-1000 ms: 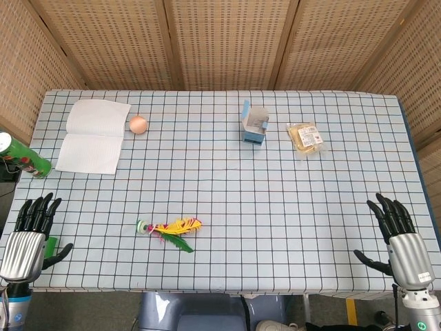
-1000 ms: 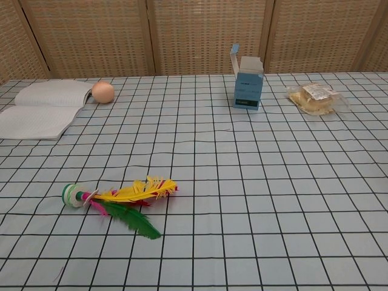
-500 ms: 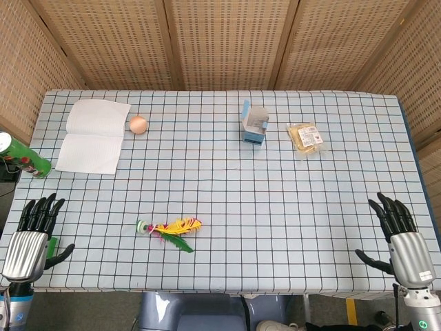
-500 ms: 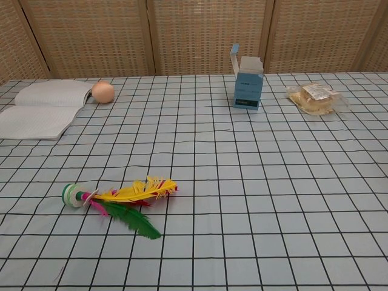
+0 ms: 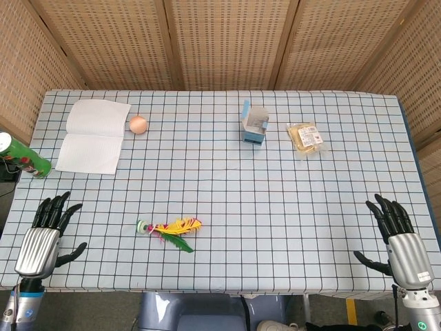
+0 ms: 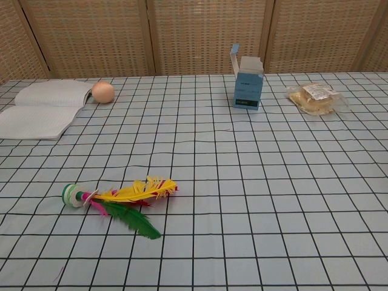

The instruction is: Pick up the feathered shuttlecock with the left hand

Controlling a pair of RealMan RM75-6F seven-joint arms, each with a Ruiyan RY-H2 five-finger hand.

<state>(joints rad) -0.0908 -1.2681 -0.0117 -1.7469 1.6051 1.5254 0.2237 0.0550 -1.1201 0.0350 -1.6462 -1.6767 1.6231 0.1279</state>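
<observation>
Woven cane screens back a tabletop [image 5: 289, 227] under a blue-white checked cloth. At the far left edge a green can [image 5: 22, 157] stands upright, its print too small to read. Below it the left hand [image 5: 43, 243] hovers at the near left corner, fingers spread, holding nothing. An open notebook [image 5: 92, 136] and an egg [image 5: 138, 124] sit at the far left. The feathered shuttlecock [image 5: 167, 228] lies on its side near the front edge, well apart from that hand, bare cloth all round. A blue carton [image 6: 247, 83] stands open, label illegible, beside a snack bag [image 6: 315, 99]. The right hand [image 5: 401, 243] is splayed, empty, at the near right corner
</observation>
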